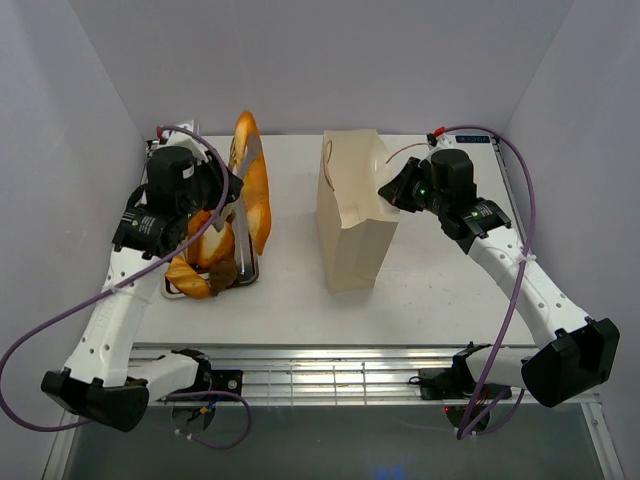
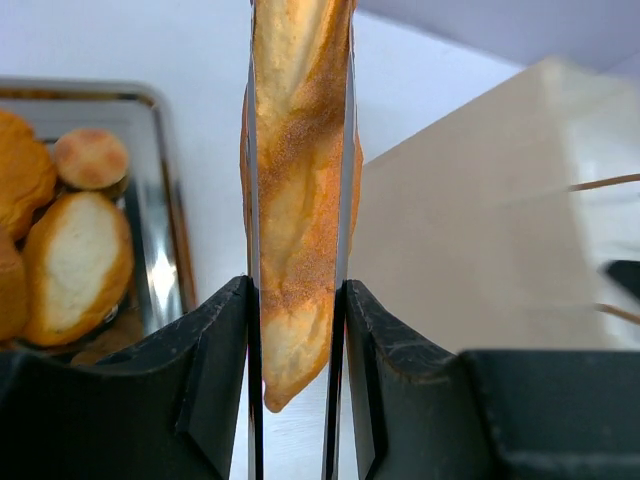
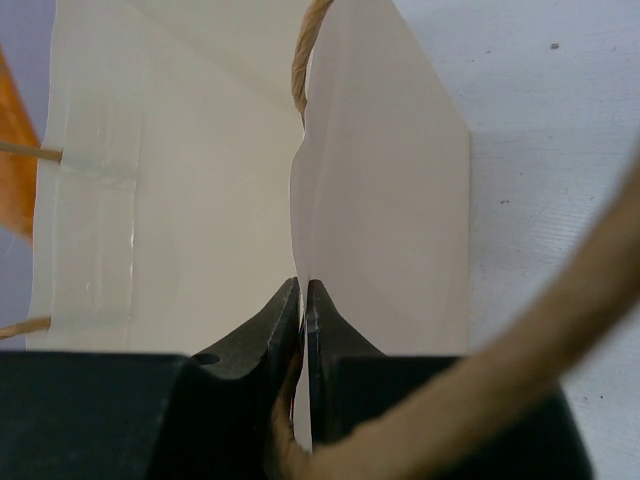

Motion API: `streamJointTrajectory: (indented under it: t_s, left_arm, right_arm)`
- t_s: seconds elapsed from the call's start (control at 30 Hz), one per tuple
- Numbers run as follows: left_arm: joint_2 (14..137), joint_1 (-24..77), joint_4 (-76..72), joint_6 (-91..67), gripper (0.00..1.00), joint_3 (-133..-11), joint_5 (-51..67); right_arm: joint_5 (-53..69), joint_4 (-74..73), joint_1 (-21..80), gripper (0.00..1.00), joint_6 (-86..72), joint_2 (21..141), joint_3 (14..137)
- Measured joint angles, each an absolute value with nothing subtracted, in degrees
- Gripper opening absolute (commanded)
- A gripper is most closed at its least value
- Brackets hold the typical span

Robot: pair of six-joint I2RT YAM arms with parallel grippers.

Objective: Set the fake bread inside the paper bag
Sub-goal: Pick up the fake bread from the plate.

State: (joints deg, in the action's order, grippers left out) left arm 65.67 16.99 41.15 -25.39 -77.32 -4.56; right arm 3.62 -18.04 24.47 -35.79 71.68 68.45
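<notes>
My left gripper (image 1: 228,196) is shut on silver tongs (image 1: 246,156), and the tongs clamp a long golden baguette (image 1: 256,180) lifted over the tray, left of the bag. In the left wrist view my fingers (image 2: 225,330) press the two thin tong blades (image 2: 346,200) against the baguette (image 2: 298,150). The cream paper bag (image 1: 355,230) stands upright at table centre with its mouth open. My right gripper (image 1: 387,190) is shut on the bag's right rim; in the right wrist view (image 3: 303,292) the paper wall (image 3: 380,200) is pinched between the jaws.
A steel tray (image 1: 246,272) at the left holds more golden rolls (image 1: 195,270); they also show in the left wrist view (image 2: 75,260), inside the tray rim (image 2: 165,200). A cord handle (image 3: 540,340) crosses the right wrist view. A metal rack (image 1: 340,375) runs along the near edge.
</notes>
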Motion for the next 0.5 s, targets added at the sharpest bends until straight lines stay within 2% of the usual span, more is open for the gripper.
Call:
streamJointTrajectory:
  t_s: [0.23,0.5]
  left_arm:
    - [60.8,17.0,39.8,-32.9,0.03,-90.6,4.2]
    - [57.9,17.0,29.6,-43.3,0.07,-95.1,15.3]
  right_arm:
    - [3.8,-18.0,24.5,0.12,-35.8,71.7,68.4]
    - [3.8,-18.1,24.5,0.11,-35.8,71.7,68.5]
